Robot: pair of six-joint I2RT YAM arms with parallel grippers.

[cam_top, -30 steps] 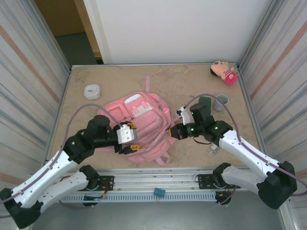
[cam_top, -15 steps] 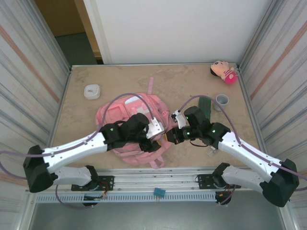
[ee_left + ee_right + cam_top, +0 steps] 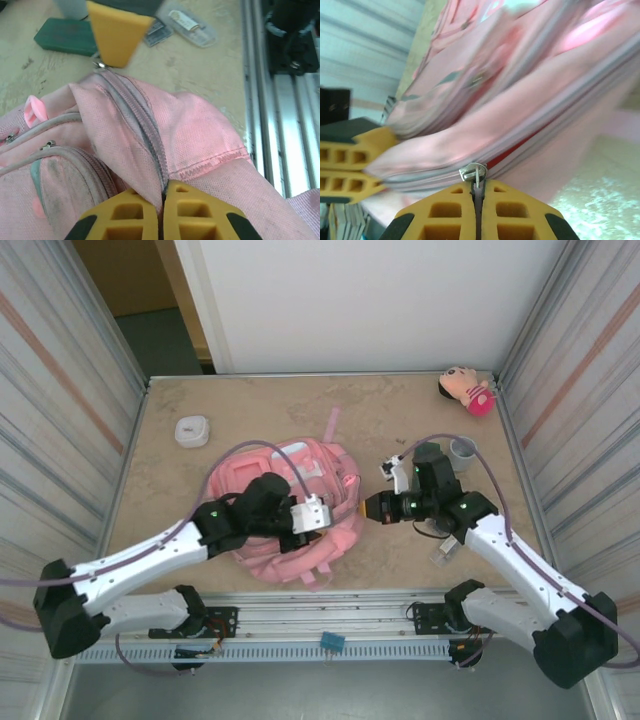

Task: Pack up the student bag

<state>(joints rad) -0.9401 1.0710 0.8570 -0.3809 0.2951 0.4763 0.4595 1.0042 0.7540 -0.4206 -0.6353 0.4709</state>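
Note:
The pink student bag (image 3: 285, 502) lies bunched in the middle of the table. My left gripper (image 3: 318, 516) is shut on a fold of its pink fabric beside the grey zipper track (image 3: 145, 135); in the left wrist view the yellow fingertips (image 3: 145, 205) pinch the cloth at the bottom edge. My right gripper (image 3: 372, 508) sits at the bag's right side, shut on the small metal zipper pull (image 3: 474, 172). A red lining (image 3: 520, 145) shows along the zipper. The two grippers face each other, a short way apart.
A pink plush doll (image 3: 466, 389) lies in the far right corner, a grey cup (image 3: 462, 450) behind my right arm. A white round case (image 3: 191, 430) sits far left. A green case (image 3: 65, 41) and a clear plastic packet (image 3: 445, 550) lie right of the bag.
My left arm reached across and closed on the bag's right flank. My right gripper stayed nearly in place with the zipper pull. The bag bunched up and its top strap swung right.

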